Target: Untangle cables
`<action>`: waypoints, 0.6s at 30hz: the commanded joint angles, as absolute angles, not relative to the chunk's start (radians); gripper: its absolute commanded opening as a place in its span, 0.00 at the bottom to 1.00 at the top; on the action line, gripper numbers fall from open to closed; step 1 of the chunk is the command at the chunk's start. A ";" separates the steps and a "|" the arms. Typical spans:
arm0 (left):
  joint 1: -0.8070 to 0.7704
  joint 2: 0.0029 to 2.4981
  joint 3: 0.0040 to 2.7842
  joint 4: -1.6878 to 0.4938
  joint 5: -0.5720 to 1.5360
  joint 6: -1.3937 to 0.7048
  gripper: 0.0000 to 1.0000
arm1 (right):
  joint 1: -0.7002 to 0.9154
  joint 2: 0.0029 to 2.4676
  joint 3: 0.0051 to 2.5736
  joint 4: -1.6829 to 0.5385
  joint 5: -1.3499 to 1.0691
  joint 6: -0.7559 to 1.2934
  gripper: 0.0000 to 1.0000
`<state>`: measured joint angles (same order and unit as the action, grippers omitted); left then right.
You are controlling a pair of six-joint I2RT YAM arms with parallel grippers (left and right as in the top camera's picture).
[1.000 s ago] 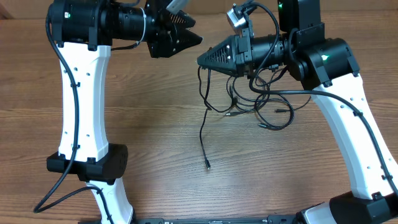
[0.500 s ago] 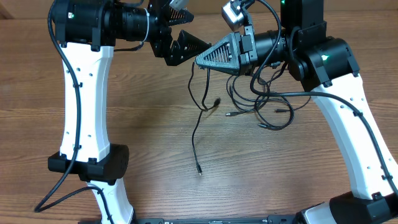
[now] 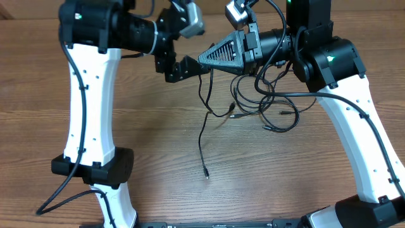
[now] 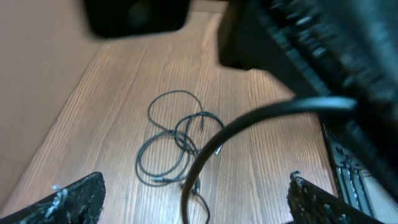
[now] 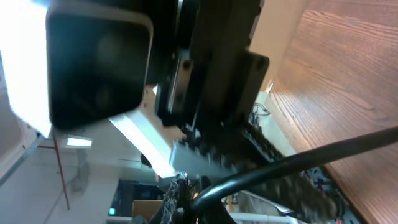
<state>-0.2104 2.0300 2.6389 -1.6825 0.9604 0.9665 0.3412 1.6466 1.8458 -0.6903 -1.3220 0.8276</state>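
Right claw (image 3: pixel 204 58): pinching one cord (image 3: pixel 202 140), holding it up to draw it from the tangle (image 3: pixel 269 104).
Left claw (image 4: pixel 198 198): gaping wide beside that cord, likely preparing to grab.

- The left gripper (image 3: pixel 188 64) is dropping lower and rolling over, so its wrist camera (image 3: pixel 190 18) is now showing on top. Its tip is closing in on the tip of the right gripper (image 3: pixel 204 58).
- The left arm (image 3: pixel 88 95) is leaning a little further right than a second ago.
- The loose strand (image 3: pixel 202 133) of the cables (image 3: pixel 266 104), hanging below the right gripper, is swinging back right after drifting left. Its end plug (image 3: pixel 207 175) is hanging in the air, lower in the picture than a second ago.
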 commanded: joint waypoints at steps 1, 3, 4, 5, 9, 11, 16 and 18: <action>-0.229 2.035 2.637 -1.664 0.965 1.044 0.93 | 0.350 1.633 1.859 -0.682 -1.346 0.858 0.04; -0.229 2.035 2.637 -1.648 0.971 1.043 0.89 | 0.361 1.633 1.859 -0.682 -1.348 0.858 0.04; -0.229 2.035 2.637 -1.644 0.974 1.043 0.86 | 0.366 1.633 1.859 -0.682 -1.348 0.858 0.04; -0.229 2.035 2.637 -1.641 0.980 1.043 0.82 | 0.371 1.633 1.859 -0.681 -1.348 0.858 0.04; -0.229 2.035 2.637 -1.640 0.995 1.043 0.43 | 0.376 1.633 1.859 -0.681 -1.346 0.860 0.04; -0.229 2.035 2.637 -1.641 1.007 1.043 0.43 | 0.376 1.633 1.859 -0.681 -1.345 0.860 0.04; -0.229 2.035 2.637 -1.641 1.044 1.043 0.18 | 0.377 1.633 1.859 -0.682 -1.345 0.860 0.04; -0.229 2.035 2.637 -1.641 1.047 1.043 0.04 | 0.377 1.633 1.859 -0.682 -1.345 0.859 0.04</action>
